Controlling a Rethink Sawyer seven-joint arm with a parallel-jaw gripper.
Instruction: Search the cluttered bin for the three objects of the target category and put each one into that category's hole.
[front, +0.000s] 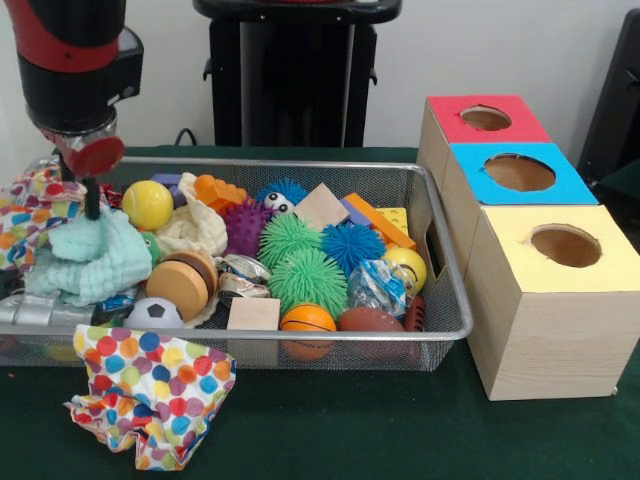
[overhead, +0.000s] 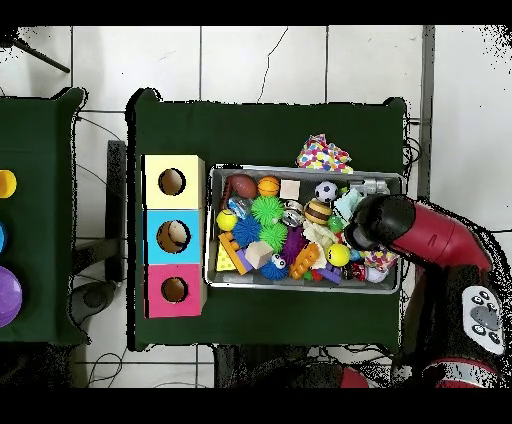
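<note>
Front view, claw (front: 92, 205) on mint cloth (front: 90, 258), bin (front: 440, 250)

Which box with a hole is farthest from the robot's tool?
The red-topped box. The tool hangs over the bin's opposite end, and the yellow-topped box and blue-topped box stand closer.

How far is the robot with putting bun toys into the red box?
Done: nothing evident; a tan bun toy lies in the bin. In hand: the gripper is down at the mint cloth, no toy visible in it. Left: probably all three drops into the red-topped box's hole.
</note>
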